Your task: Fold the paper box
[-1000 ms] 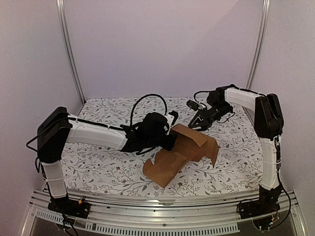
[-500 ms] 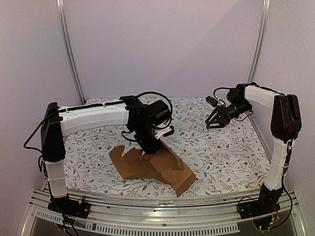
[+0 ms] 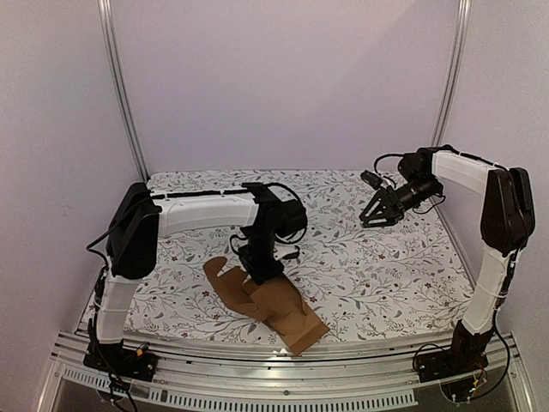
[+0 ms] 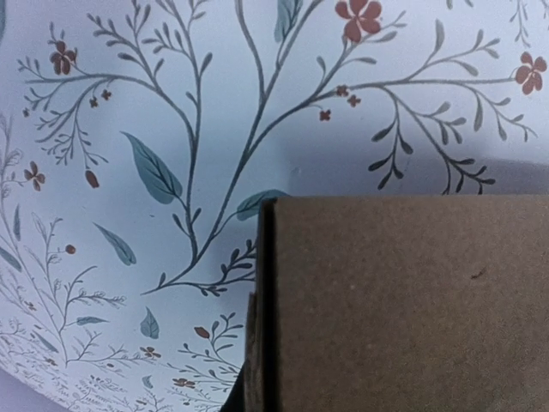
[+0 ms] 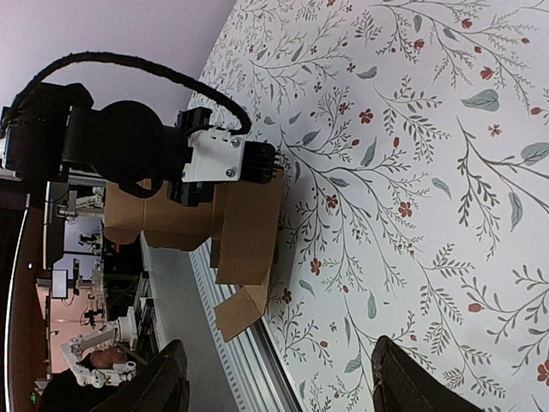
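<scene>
The paper box (image 3: pixel 273 302) is a brown cardboard sheet, partly folded, lying near the table's front edge left of centre. One flap reaches toward the front rail. My left gripper (image 3: pixel 262 264) comes down on the sheet's rear part and is shut on a panel. In the left wrist view that panel of the paper box (image 4: pixel 403 300) fills the lower right, and the fingers are hidden. My right gripper (image 3: pixel 374 215) hangs open above the back right of the table, far from the box. Its wrist view shows the paper box (image 5: pixel 247 230) and the left gripper (image 5: pixel 219 163) beyond its spread fingers.
A floral cloth (image 3: pixel 377 275) covers the table. An aluminium rail (image 3: pixel 343 352) runs along the front edge, just below the box's lowest flap. Two upright frame posts (image 3: pixel 120 86) stand at the back corners. A black cable (image 3: pixel 283 193) loops over the left wrist.
The left arm has dragged the box from the table's middle toward the front edge, and the sheet has turned. The right arm has drawn back to the rear right, staying open.
</scene>
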